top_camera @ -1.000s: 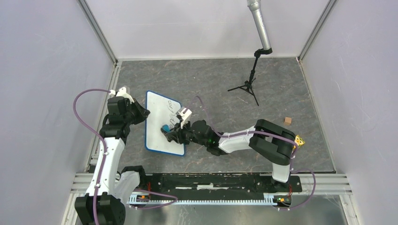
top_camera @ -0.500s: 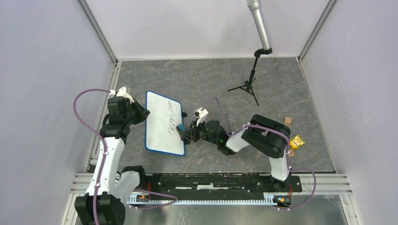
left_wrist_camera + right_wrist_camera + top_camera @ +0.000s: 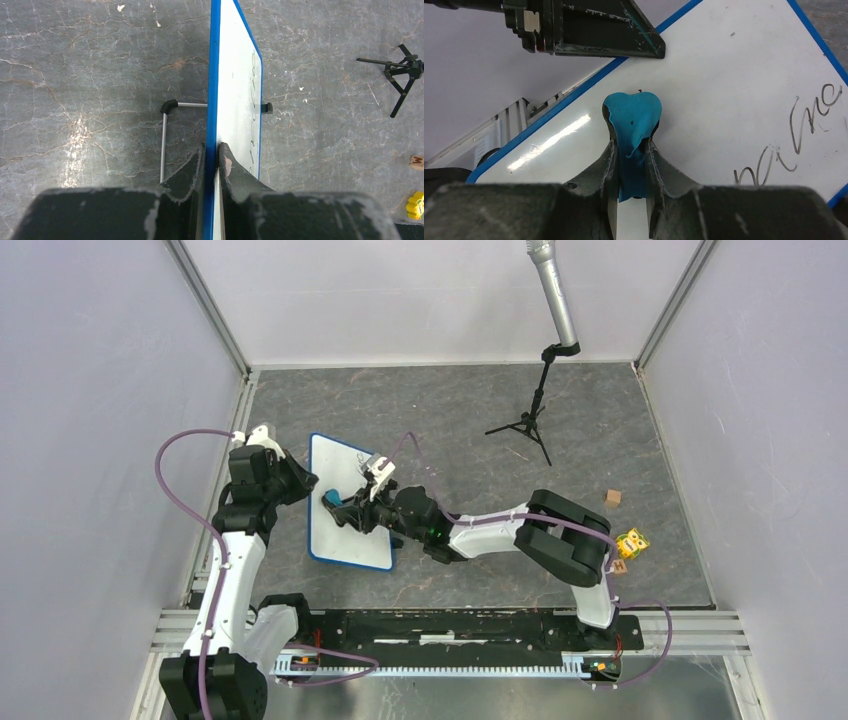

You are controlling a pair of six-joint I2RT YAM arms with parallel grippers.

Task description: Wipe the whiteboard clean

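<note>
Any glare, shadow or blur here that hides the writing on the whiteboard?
Right wrist: a glare streak on the whiteboard, left of the blue eraser; the handwriting reads sharp. Left wrist: the board throws a soft shadow on the table; the left hand is soft up close. Top external: even light, no glare on the board.

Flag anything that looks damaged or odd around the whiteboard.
The small blue soft eraser pad looks squashed: pinched in the right end effector, its edge buckled and ragged against the blue-rimmed white whiteboard. The left end effector clamps the board's rim. Nothing else stands out.
</note>
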